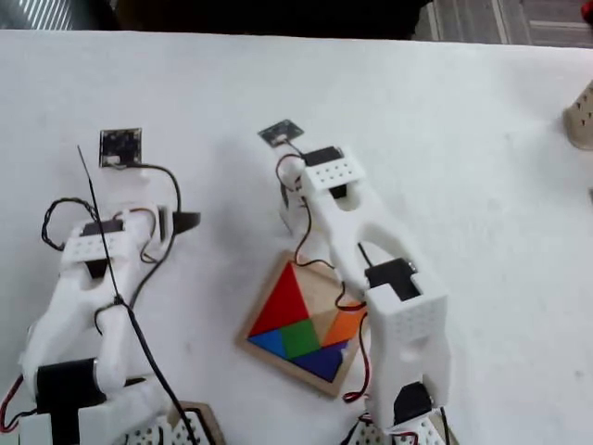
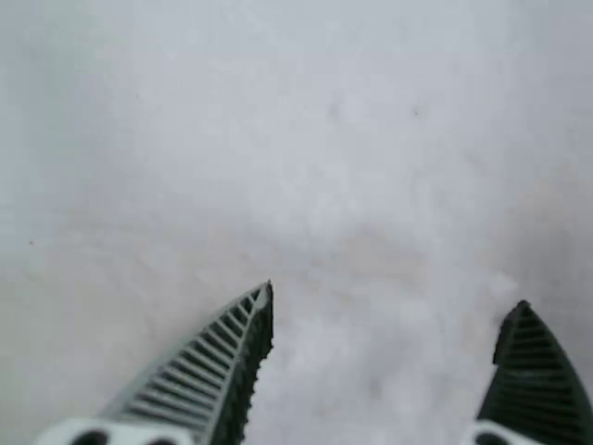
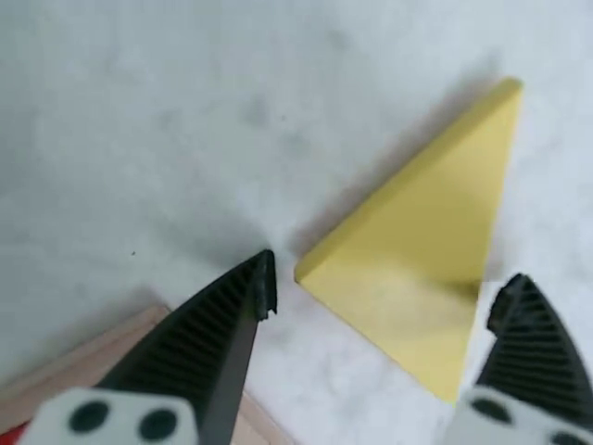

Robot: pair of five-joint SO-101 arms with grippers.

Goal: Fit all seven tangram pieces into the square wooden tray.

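Yellow triangle: laid flat on the tabletop, just outside a corner of the tray
Right pincer: held apart above the triangle; nothing gripped
Left pincer: held apart over the tabletop
Handling: judged light, stiff, smooth; slipping is likely; best taken across its thin edges

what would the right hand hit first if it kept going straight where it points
Most likely the yellow triangle, lying flat on the table straight ahead of the open right hand. Depth is unclear, so how soon it would touch is hard to say.
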